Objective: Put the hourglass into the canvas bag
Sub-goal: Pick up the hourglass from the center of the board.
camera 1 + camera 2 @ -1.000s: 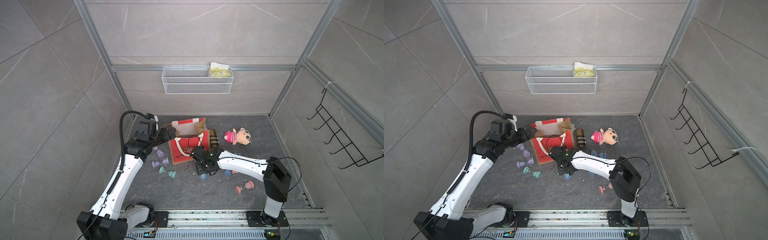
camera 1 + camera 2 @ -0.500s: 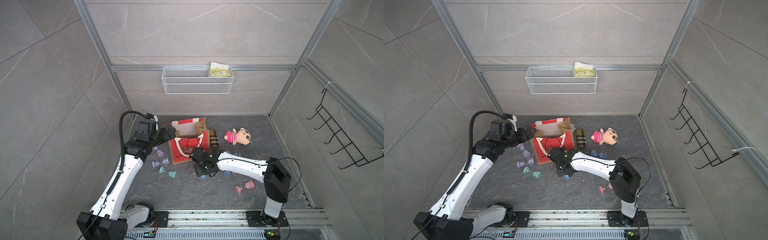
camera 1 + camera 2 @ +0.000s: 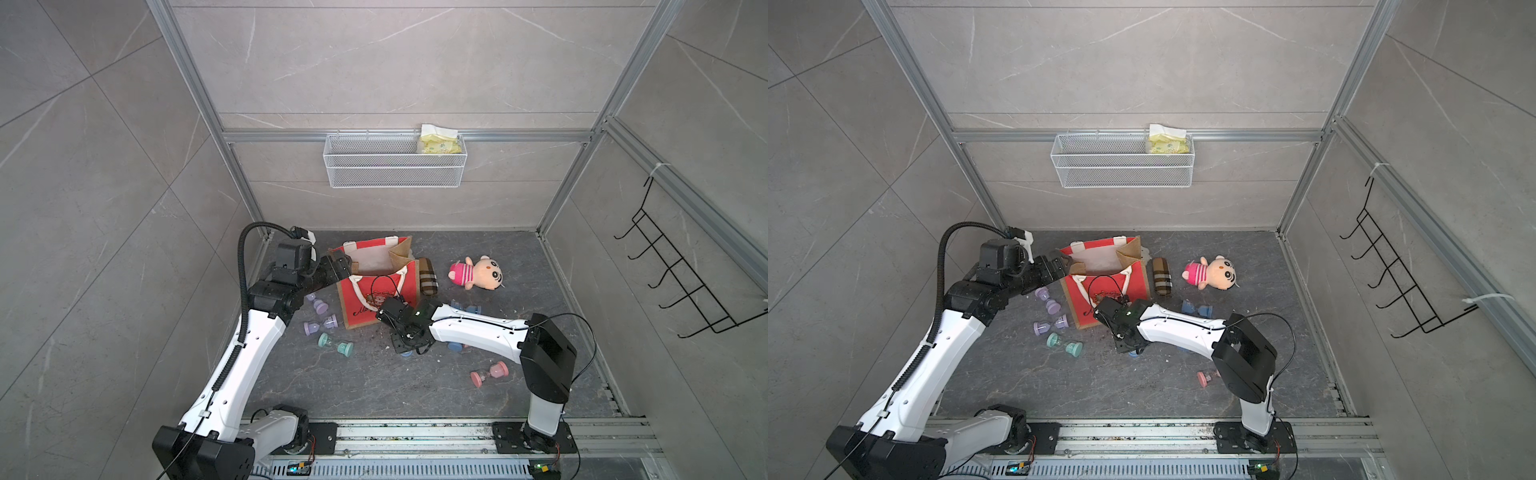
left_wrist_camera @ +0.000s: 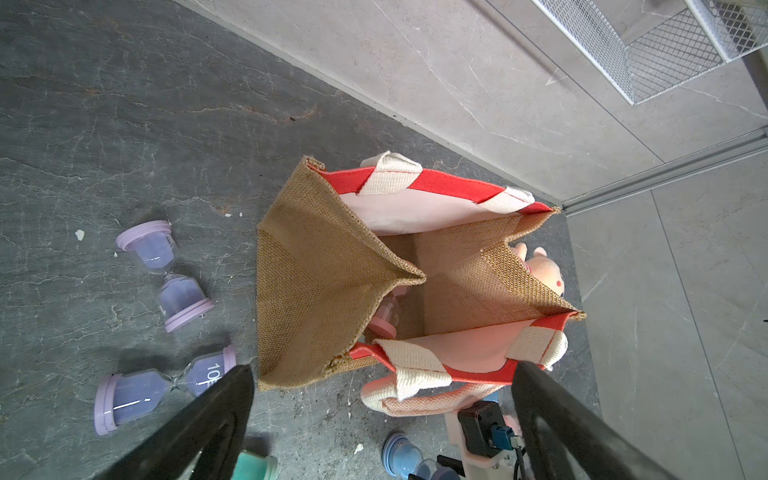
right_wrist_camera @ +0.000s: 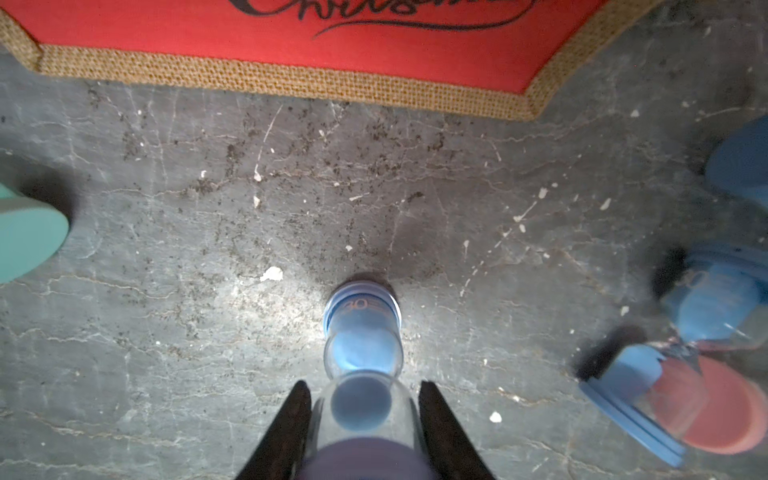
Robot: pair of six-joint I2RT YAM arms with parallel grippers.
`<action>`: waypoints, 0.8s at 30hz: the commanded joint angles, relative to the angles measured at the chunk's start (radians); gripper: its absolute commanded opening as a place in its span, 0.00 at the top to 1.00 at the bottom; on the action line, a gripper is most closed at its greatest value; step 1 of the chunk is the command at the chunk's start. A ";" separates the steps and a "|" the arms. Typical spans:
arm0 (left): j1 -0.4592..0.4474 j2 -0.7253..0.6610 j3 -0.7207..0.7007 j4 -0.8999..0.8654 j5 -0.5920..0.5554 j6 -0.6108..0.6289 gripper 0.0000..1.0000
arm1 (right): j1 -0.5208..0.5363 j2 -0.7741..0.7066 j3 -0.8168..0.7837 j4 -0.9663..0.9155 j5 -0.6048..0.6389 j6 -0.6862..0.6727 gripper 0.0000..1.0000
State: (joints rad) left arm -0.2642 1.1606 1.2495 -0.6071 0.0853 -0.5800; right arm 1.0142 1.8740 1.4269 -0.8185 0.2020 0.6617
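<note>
My right gripper point(image 5: 361, 390) has its jaws pinched narrow around the upper bulb of the blue hourglass point(image 5: 360, 332). The hourglass's lower end is down at the floor point(image 5: 187, 332), near the red front panel of the canvas bag point(image 3: 376, 301). That bag stands upright with its mouth open. My left gripper point(image 4: 382, 368) hovers by the bag's burlap side, jaws spread wide, gripping nothing.

White left arm point(image 3: 255, 349) extended forward and up, elbow raised, wrist about level. Its left gripper point(image 4: 382, 368) gaped wide, holding nothing. White right arm point(image 3: 473, 330) stretched low across toward left arm, wrist bent down. Its right gripper point(image 5: 365, 386) pointed down, fingers point(image 5: 432, 415) pinched on blue hourglass point(image 5: 361, 332).
</note>
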 commanded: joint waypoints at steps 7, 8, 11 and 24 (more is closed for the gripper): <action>0.001 -0.002 0.060 -0.025 0.000 0.054 0.00 | 0.006 -0.147 -0.028 -0.050 0.033 0.015 0.79; 0.001 0.007 0.073 -0.035 -0.006 0.060 0.00 | 0.006 -0.173 -0.027 -0.059 0.035 0.015 0.79; 0.004 0.046 0.116 -0.055 -0.017 0.081 0.00 | 0.006 -0.253 -0.016 -0.089 0.042 0.011 0.82; 0.009 0.277 0.241 -0.030 -0.030 0.073 0.11 | 0.004 -0.389 0.293 -0.198 0.022 -0.075 0.89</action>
State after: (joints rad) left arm -0.2611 1.4151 1.4601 -0.6647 0.0769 -0.5156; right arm 1.0142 1.4940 1.6310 -0.9909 0.2203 0.6304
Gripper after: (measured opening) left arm 0.897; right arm 0.385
